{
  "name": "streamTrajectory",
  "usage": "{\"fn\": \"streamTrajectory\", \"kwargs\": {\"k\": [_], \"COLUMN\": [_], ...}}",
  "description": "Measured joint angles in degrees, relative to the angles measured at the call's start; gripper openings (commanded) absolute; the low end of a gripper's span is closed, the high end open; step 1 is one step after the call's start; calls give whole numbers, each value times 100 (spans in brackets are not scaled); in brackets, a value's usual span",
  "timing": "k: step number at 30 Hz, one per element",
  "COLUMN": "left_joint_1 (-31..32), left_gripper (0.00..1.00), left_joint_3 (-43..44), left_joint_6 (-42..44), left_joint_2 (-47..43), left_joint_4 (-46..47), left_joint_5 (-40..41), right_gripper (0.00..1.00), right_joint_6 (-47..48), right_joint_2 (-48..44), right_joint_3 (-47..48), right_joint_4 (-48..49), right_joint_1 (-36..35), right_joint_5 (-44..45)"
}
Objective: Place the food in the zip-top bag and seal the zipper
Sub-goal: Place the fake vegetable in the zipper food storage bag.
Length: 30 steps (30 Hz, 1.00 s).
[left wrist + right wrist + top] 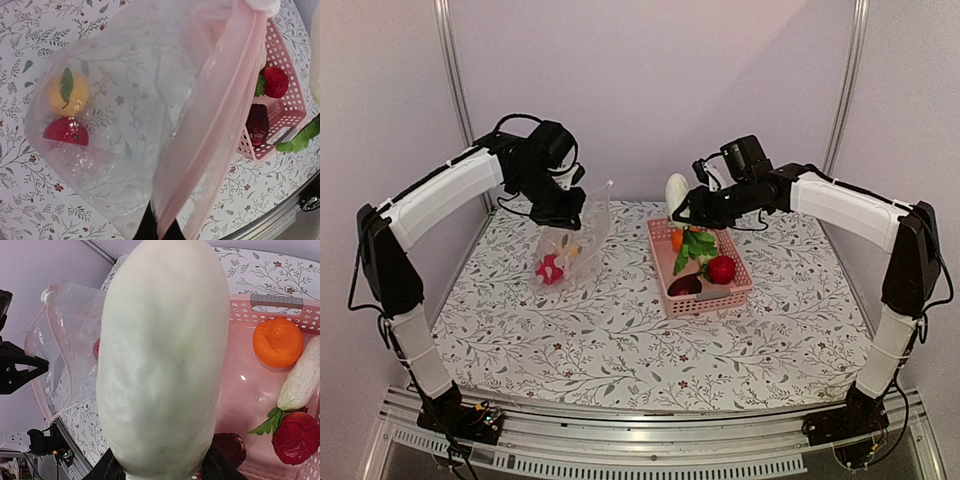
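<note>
The zip-top bag (572, 240) hangs open from my left gripper (563, 212), which is shut on its mouth edge beside the zipper (220, 115). In the left wrist view my gripper (159, 232) pinches the plastic, and a yellow fruit (68, 94) and a red fruit (66, 132) lie inside the bag (130, 150). My right gripper (682, 210) is shut on a cream-white vegetable (676, 190) above the basket's far left corner, right of the bag. The vegetable fills the right wrist view (165, 355), with my gripper (162, 472) at its base.
The pink basket (712, 303) stands right of the bag. It holds an orange fruit (277, 342), a pale leafy vegetable (300, 380), a red fruit with green leaves (296, 437) and a dark purple one (230, 447). The wall is close behind.
</note>
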<state>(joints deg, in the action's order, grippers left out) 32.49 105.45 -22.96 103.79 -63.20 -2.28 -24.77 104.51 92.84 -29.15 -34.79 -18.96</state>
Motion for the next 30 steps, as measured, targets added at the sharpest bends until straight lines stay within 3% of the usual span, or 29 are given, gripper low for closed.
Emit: {"fn": "streamTrajectory", "kwargs": {"k": [5,15,22,30], "left_joint_1": [0,-4,-4,59], "left_gripper": [0,0,0,0], "left_joint_3": [136,166,173,232], "left_joint_6": [0,-26,-42,-66], "left_joint_2": [122,299,345,470], "left_joint_4": [92,280,409,452], "left_joint_5": [-46,-181,-348,-479], "right_gripper": [37,38,38,38], "right_joint_6": [33,24,13,-350], "right_joint_2": [-205,-164,302,702], "right_joint_3": [-17,155,345,354], "right_joint_4": [-2,-94,-94,-13], "right_joint_1": [-57,-212,-402,-529], "right_joint_5": [-472,-2223,-3322,-3899]}}
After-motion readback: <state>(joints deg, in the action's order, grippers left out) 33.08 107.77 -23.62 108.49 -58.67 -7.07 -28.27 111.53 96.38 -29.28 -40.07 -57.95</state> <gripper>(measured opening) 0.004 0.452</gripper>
